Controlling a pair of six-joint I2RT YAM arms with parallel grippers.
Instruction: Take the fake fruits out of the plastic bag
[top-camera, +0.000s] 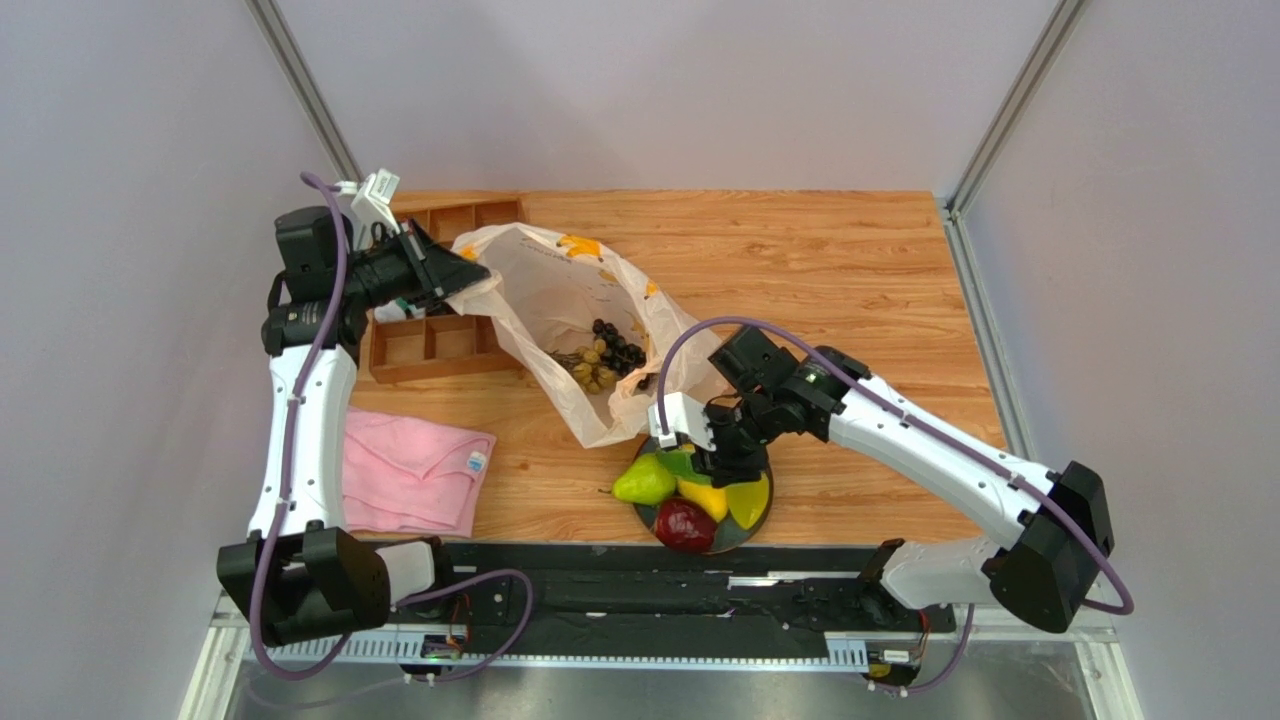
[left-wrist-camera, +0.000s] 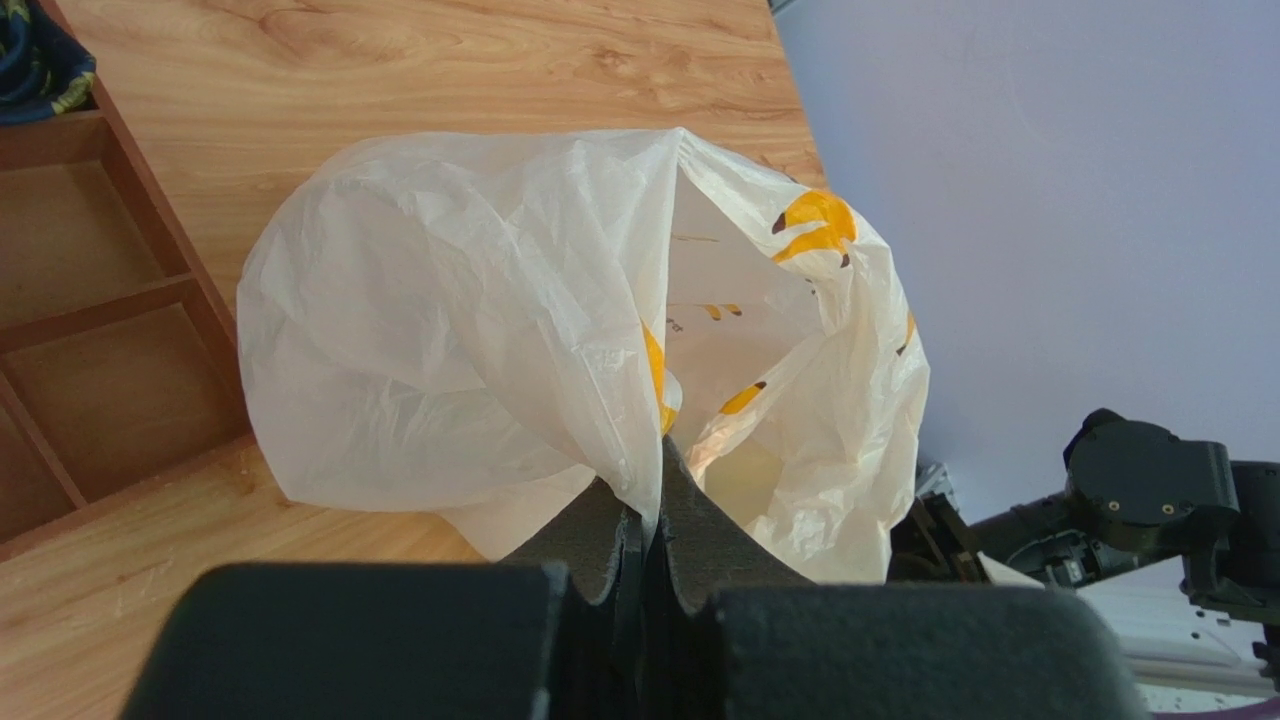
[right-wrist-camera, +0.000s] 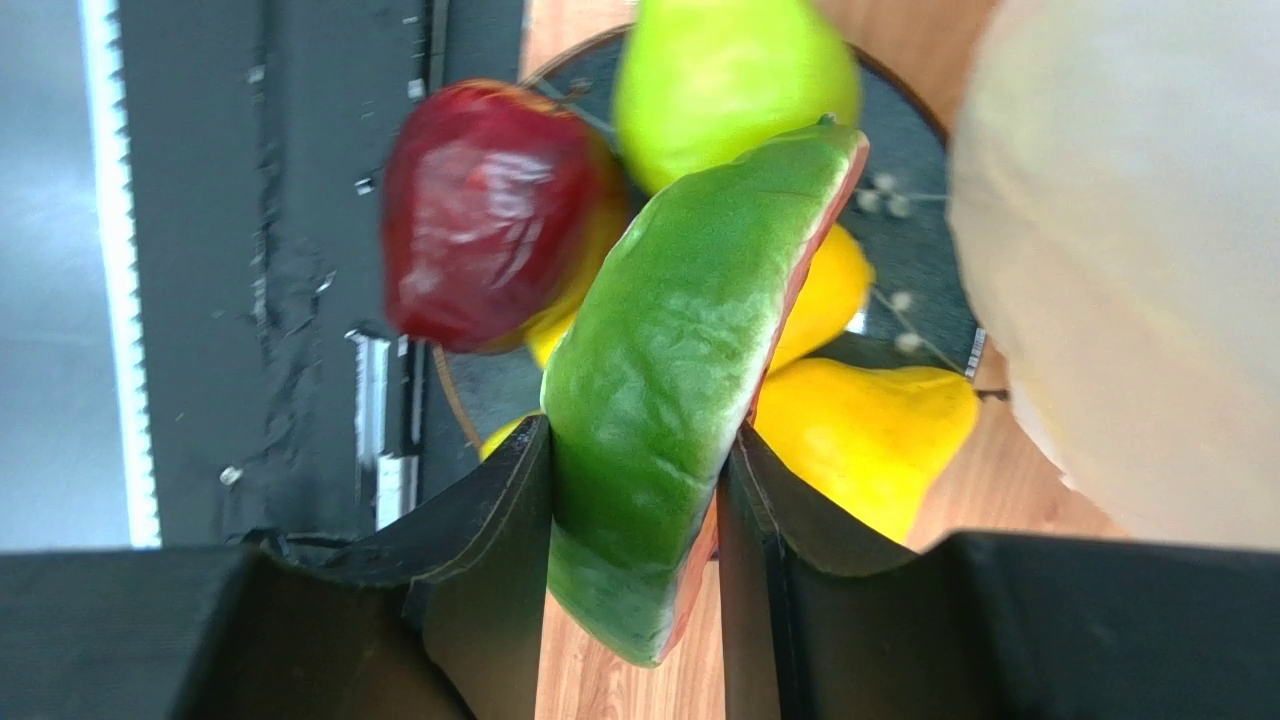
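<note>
Grape bunches (top-camera: 609, 353) half-veiled deep inside plastic bag (top-camera: 534, 285)

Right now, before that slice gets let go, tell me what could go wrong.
1. The right claw holds the watermelon slice above a plate already crowded with the pear and apple. Releasing it there could knock one off.
2. The left claw pinches only a thin fold of the plastic bag. A slip could collapse the bag over the grapes inside.
</note>
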